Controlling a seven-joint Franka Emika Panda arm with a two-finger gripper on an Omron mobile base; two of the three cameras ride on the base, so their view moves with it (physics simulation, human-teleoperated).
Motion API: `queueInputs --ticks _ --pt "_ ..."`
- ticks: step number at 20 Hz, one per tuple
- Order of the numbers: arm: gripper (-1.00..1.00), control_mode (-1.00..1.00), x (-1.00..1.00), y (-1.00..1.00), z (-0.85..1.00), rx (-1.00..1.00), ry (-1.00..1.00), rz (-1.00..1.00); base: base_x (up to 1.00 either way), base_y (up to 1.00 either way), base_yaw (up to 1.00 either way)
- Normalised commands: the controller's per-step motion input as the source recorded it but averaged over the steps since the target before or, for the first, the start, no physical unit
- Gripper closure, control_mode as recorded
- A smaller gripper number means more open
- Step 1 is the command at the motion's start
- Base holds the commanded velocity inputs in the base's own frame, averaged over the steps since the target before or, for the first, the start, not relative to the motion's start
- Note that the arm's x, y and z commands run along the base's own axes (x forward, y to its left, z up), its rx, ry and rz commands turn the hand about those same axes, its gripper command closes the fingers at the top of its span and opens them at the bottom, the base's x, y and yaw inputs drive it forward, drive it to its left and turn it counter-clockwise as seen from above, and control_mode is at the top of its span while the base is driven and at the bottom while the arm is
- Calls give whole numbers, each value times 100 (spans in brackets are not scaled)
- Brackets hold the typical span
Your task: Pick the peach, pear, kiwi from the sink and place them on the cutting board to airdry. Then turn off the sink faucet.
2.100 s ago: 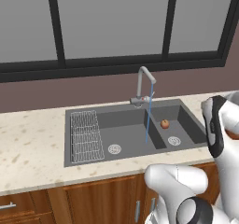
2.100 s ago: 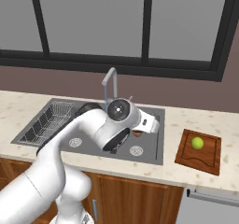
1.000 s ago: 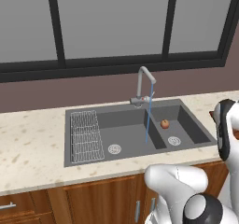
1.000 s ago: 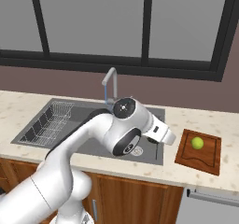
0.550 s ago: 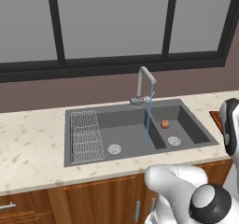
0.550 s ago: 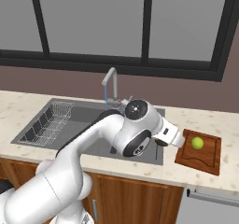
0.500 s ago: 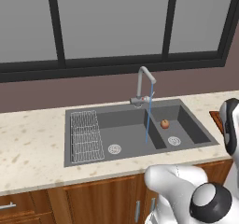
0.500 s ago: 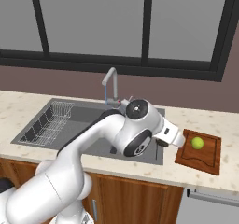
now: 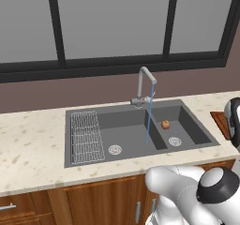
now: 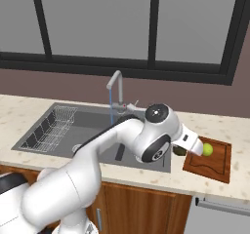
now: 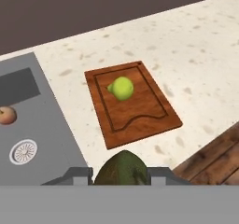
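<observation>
The dark brownish-green kiwi [image 11: 120, 169] sits between my gripper's [image 11: 119, 175] fingers, which are shut on it. From the right base view the kiwi [image 10: 178, 150] hangs at the left edge of the cutting board [image 10: 216, 163]. On the reddish-brown cutting board [image 11: 140, 113] lies the yellow-green pear [image 11: 122, 88]. The reddish-orange peach [image 9: 165, 124] rests in the right basin of the sink [image 9: 93, 114], beside a round drain [image 11: 23, 151]. A thin blue stream [image 9: 149, 118] runs from the silver faucet [image 9: 142, 83].
A wire rack [image 9: 86, 135] fills the left part of the sink. Speckled beige counter [image 11: 196, 50] surrounds the board. Wooden cabinet fronts [image 9: 93, 200] run below the counter. A dark-framed window [image 9: 112, 27] stands behind the faucet.
My arm has swung right from over the sink toward the cutting board, carrying the kiwi. The pear and peach have not moved.
</observation>
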Motion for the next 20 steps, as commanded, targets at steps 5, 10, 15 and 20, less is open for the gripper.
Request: queueInputs --ticks 5,10,15,20 --pt "100 -100 0 -42 -14 0 0 0 0 0 0" --pt "100 -100 0 -42 -19 0 0 1 0 0 0" --pt "100 -100 1 -25 -9 0 -1 6 0 0 0" --pt "100 -100 1 -19 -6 0 -2 11 0 0 0"
